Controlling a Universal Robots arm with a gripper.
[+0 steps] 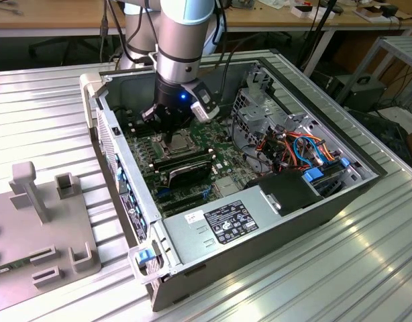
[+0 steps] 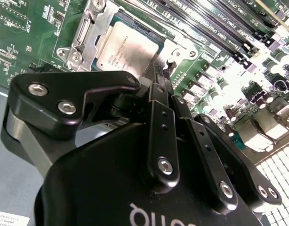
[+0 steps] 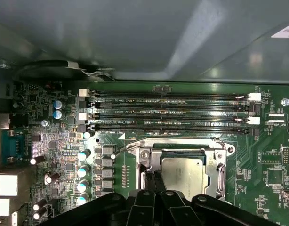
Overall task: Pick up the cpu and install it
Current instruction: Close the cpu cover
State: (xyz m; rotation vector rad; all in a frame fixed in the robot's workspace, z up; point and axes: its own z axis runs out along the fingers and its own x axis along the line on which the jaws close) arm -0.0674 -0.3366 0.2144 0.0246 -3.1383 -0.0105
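Note:
The cpu (image 3: 184,173), a small grey metallic square, lies flat in the metal-framed socket (image 3: 220,165) on the green motherboard; it also shows in the second wrist view (image 2: 130,49). My gripper (image 3: 151,176) hangs low over the socket's edge, beside the cpu and apart from it. Its two black fingers (image 3: 145,188) are pressed together with nothing between them. In the second wrist view the gripper (image 2: 164,77) has its tips just off one side of the cpu. From the exterior view the gripper (image 1: 171,137) reaches down into the open computer case (image 1: 119,144), with the cpu (image 1: 184,142) right beside it.
Black memory slots (image 3: 168,113) run along one side of the socket. Memory sticks (image 1: 186,166), a grey power supply (image 1: 226,221), a drive cage (image 1: 260,107) and coloured cables (image 1: 296,144) fill the case. A grey fixture plate (image 1: 38,228) lies at the exterior view's left.

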